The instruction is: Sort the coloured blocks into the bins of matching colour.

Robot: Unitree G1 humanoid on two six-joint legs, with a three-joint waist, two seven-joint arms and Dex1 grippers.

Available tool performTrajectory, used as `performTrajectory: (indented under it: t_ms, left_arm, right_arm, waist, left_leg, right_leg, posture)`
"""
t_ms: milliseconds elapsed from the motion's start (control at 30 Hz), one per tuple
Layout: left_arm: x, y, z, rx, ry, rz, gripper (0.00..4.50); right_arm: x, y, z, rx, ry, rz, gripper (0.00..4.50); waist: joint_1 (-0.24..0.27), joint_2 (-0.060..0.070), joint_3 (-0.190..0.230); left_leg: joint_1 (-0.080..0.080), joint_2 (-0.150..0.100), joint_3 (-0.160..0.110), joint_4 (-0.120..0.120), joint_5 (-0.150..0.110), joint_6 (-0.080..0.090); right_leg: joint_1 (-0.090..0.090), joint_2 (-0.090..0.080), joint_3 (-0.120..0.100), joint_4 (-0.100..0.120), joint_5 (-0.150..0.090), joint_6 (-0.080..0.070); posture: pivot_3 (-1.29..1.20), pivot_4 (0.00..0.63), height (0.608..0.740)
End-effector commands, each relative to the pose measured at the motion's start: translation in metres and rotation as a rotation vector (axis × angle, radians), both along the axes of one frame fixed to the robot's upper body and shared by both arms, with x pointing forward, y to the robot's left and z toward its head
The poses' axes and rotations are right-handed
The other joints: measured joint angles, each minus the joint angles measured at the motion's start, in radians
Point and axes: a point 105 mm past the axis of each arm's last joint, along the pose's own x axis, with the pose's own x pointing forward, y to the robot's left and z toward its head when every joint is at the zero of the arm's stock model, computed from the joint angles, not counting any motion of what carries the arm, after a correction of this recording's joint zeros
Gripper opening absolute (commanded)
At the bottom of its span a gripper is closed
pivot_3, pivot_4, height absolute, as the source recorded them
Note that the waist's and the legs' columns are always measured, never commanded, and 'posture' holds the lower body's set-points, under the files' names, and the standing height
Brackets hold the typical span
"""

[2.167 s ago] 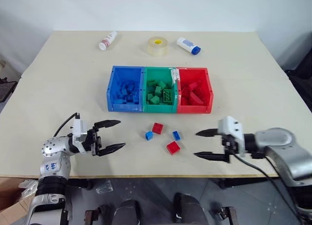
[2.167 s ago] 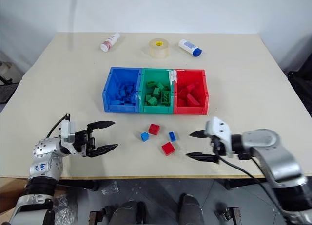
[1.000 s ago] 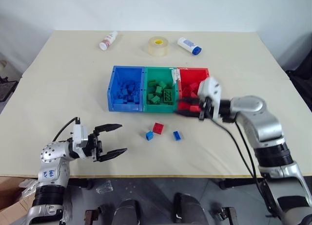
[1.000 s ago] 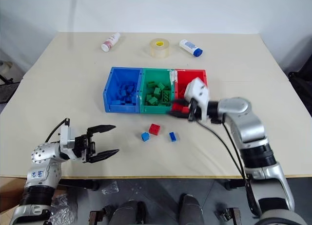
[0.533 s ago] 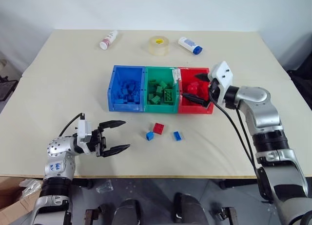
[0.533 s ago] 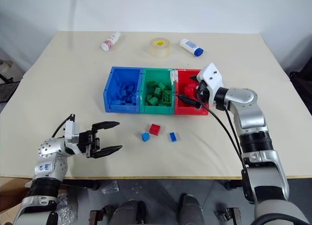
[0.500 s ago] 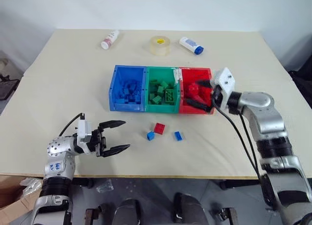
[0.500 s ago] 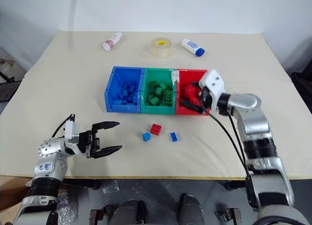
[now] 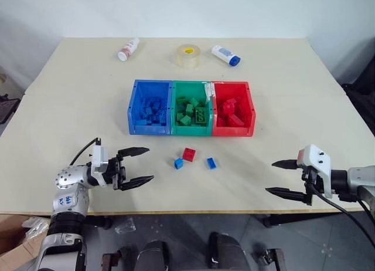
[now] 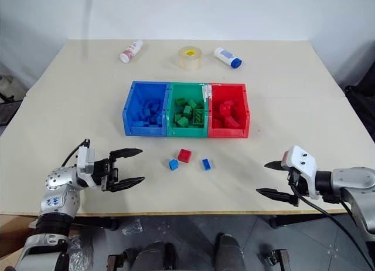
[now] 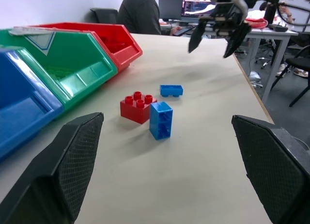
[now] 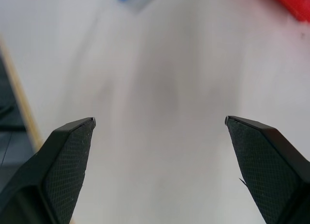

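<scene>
- My right pincer [image 9: 280,177] hangs agape and empty near the counter's [image 9: 76,101] front edge; left pincer [image 9: 139,164] likewise agape, empty
- One red block [image 9: 188,154] and two blue blocks [image 9: 179,163] lie between them, before the bins [image 9: 192,131], awaiting pickup

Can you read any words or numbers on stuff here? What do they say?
Blue marks on the robot's grey left arm: too small to read.
Label on the white bottle with the red cap: too blurred to read.
Label on the white bottle with the blue cap: too blurred to read.
</scene>
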Motion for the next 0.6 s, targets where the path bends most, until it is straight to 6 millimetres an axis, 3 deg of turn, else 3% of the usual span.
performTrajectory:
  t_ms: [33,233,467,600]
  left_arm:
    - [0.001,0.002,0.007,0.004,-0.032,-0.002,4.5]
    - [-0.002,-0.002,0.007,0.001,-0.038,-0.02,4.5]
    - [-0.007,0.002,0.006,0.012,-0.049,-0.005,4.5]
    - [-0.011,0.005,0.007,0.011,-0.053,0.014,4.5]
  right_arm:
    - [0.004,0.034,0.007,0.042,-0.043,0.089,4.49]
    - [0.028,0.09,-0.006,0.091,-0.065,0.158,4.49]
    - [0.058,0.121,-0.025,0.074,-0.087,0.172,4.49]
    - [0.058,0.123,-0.031,0.056,-0.068,0.192,3.64]
  waist:
    - [0.001,0.0,0.0]
    - [0.003,0.0,0.0]
    - [0.004,0.0,0.0]
    - [0.002,0.0,0.0]
  left_leg:
    - [0.0,0.0,0.0,0.0,0.0,0.0]
    - [-0.001,0.0,-0.001,0.0,0.0,0.0]
    - [-0.002,0.0,-0.001,0.001,0.0,0.0]
    - [-0.001,0.0,-0.001,0.001,0.0,0.0]
  right_leg:
    - [0.0,0.0,0.0,0.0,0.0,0.0]
    - [0.0,0.0,0.0,0.0,0.0,0.0]
    - [0.0,0.0,-0.001,0.0,0.0,0.0]
    - [0.0,0.0,-0.001,0.0,0.0,0.0]
  posture:
    - [0.0,0.15,0.74]
    - [0.0,0.15,0.74]
    - [0.0,0.15,0.74]
    - [0.0,0.15,0.74]
